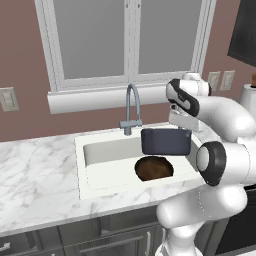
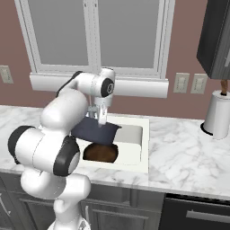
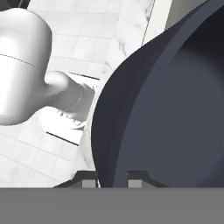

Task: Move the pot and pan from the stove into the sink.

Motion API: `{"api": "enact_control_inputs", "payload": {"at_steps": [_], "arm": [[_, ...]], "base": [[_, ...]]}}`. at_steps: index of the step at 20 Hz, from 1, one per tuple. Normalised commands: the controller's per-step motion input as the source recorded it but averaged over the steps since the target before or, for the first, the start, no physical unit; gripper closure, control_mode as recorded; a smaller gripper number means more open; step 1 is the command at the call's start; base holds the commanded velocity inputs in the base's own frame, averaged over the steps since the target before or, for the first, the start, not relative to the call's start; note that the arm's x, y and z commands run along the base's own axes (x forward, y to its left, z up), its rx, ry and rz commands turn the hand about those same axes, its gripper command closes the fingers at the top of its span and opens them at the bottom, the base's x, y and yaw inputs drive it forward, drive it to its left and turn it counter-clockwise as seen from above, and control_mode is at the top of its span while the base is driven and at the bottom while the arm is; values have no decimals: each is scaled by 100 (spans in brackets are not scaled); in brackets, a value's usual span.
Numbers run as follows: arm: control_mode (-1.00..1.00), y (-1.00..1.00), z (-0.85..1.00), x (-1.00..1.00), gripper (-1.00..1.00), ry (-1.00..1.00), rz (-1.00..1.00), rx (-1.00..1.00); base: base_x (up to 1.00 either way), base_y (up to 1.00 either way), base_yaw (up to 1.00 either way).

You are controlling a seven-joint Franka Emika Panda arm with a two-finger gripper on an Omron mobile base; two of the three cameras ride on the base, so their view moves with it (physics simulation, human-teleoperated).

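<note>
Your gripper (image 3: 111,177) is clamped on the pot's (image 1: 166,142) rim, holding it above the sink (image 1: 100,185), over the pan (image 1: 154,168). Expect it rigid, heavy, prone to tilting; grip the wall firmly.

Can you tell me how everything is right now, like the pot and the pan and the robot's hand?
pot: held up in the air over the sink, gripped at its rim.
pan: lying down in the sink, brown inside up.
gripper: shut on the pot's wall.
sink: holds the pan, no water seen.
faucet: no water running.
window: closed.
</note>
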Motion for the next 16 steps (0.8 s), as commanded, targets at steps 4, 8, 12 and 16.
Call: {"api": "enact_control_inputs", "payload": {"at_steps": [4,8,12,16], "arm": [[-100,-17,-50,63,100,3,0,0],[-100,-13,-63,25,100,-2,5,0],[-100,-3,-39,2,100,-15,10,3],[-100,-5,-6,-1,100,-11,5,4]], "base": [[0,0,0],[0,0,0],[0,0,0],[0,0,0]]}}
